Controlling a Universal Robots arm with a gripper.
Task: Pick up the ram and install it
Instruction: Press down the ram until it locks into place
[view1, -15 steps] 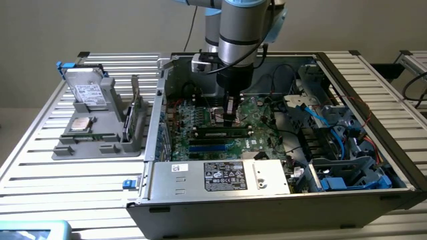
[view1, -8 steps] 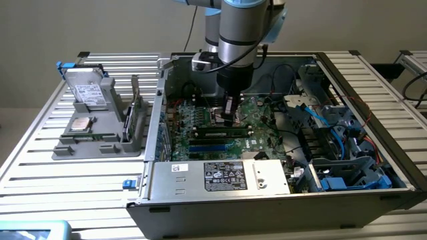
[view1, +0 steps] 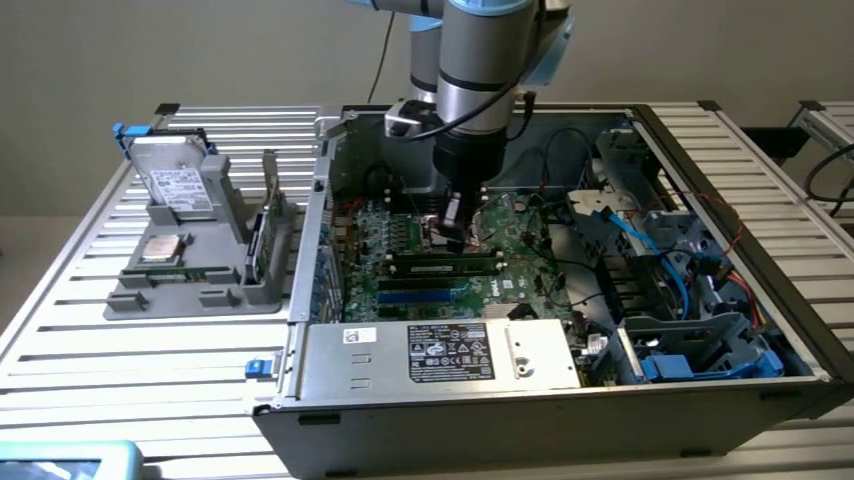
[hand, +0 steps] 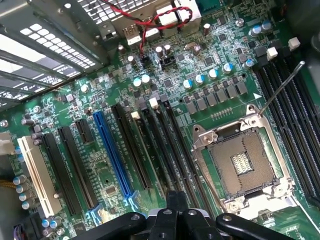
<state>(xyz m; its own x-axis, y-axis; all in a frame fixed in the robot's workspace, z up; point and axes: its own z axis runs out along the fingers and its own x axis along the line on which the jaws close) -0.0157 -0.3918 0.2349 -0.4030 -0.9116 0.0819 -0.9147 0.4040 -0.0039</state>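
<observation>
Exterior view: on a slatted metal table (view1: 80, 400), a grey parts holder (view1: 187, 285) with a drive stands at the exterior view's left, just beside an open computer case (view1: 534, 410). Inside the case walls, the arm's gripper (view1: 454, 238) hangs low over the motherboard (view1: 400, 240), jaws clenched, with free board around it. The ram (view1: 443, 268) lies seated in a slot just beside the fingertips. Cables and drive bays crowd the exterior view's right. In the wrist view, the empty processor socket (hand: 245, 165) sits between long black slots.
</observation>
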